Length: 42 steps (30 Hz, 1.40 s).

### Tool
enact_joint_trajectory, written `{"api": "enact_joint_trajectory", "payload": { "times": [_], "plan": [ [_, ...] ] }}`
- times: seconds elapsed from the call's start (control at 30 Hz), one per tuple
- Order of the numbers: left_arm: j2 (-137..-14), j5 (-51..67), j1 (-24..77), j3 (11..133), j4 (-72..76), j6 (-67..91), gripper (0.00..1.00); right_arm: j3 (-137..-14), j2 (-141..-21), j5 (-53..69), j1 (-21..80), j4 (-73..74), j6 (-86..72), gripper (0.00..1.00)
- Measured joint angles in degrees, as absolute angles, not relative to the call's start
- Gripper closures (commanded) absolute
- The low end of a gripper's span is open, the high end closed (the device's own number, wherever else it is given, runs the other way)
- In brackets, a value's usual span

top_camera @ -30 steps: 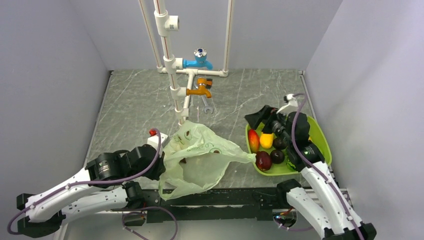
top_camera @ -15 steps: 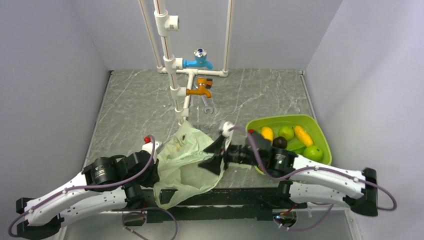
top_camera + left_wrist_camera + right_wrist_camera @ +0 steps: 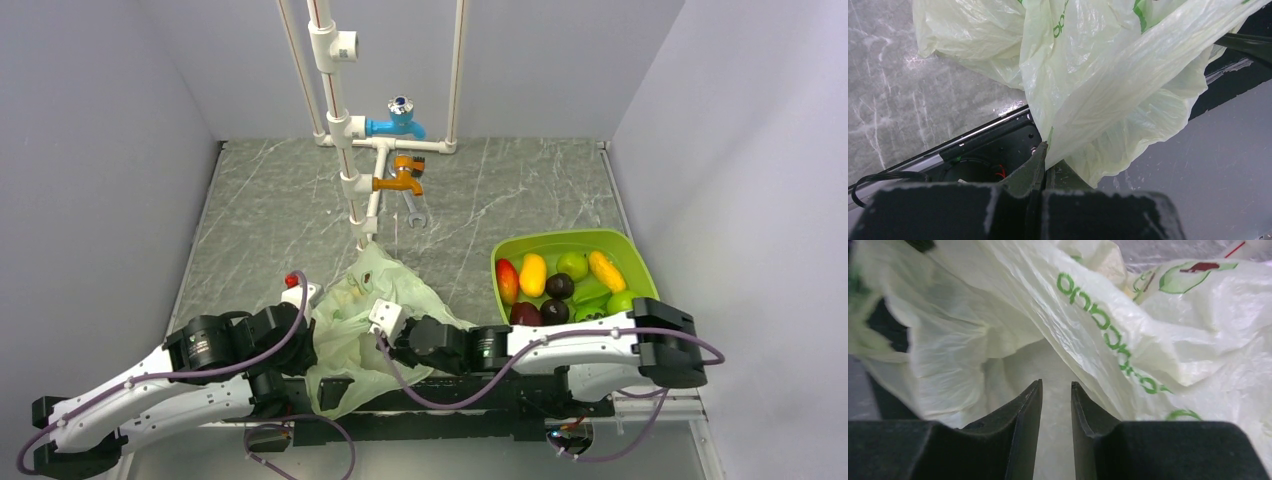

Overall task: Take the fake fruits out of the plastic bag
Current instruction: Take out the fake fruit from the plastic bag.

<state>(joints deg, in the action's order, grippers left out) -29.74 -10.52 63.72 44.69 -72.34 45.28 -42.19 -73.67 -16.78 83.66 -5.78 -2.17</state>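
The pale green plastic bag [image 3: 365, 300] lies crumpled at the near edge of the table between the two arms. My left gripper [image 3: 1044, 150] is shut on a fold of the plastic bag [image 3: 1098, 75] and holds it up from the left. My right gripper [image 3: 1056, 385] reaches in from the right, pointing into the plastic bag [image 3: 998, 315]; its jaws stand a narrow gap apart with only bag film behind them. No fruit shows inside the bag. Several fake fruits [image 3: 533, 273], yellow, red, green and dark purple, lie in the lime-green tray [image 3: 560, 238] at the right.
White pipes with a blue tap [image 3: 400, 118] and an orange tap [image 3: 405, 176] stand at the back middle. A wrench [image 3: 415, 211] lies below them. Grey walls close in both sides, and a black rail [image 3: 480, 395] runs along the near edge.
My right arm has swung from over the tray leftward to the bag, its jaws narrowing on the way. The bag has bunched up toward the left. My left gripper kept its hold.
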Motion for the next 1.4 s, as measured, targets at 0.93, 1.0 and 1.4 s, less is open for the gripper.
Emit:
{"api": "enact_joint_trajectory", "payload": {
  "times": [0.93, 1.0, 1.4],
  "plan": [
    [-31.03, -11.44, 63.75, 44.69, -73.56, 46.26, 1.00, -45.41, -107.42, -28.08, 80.27, -40.05, 4.08, 0.01],
    [-31.00, -11.44, 63.75, 44.69, -73.56, 46.26, 1.00, -46.68, -109.14, -27.77, 79.42, -41.23, 4.10, 0.01],
    [-32.01, -11.44, 63.75, 44.69, -73.38, 46.17, 1.00, -51.66, -117.23, -21.74, 74.65, -48.95, 4.49, 0.15]
  ]
}}
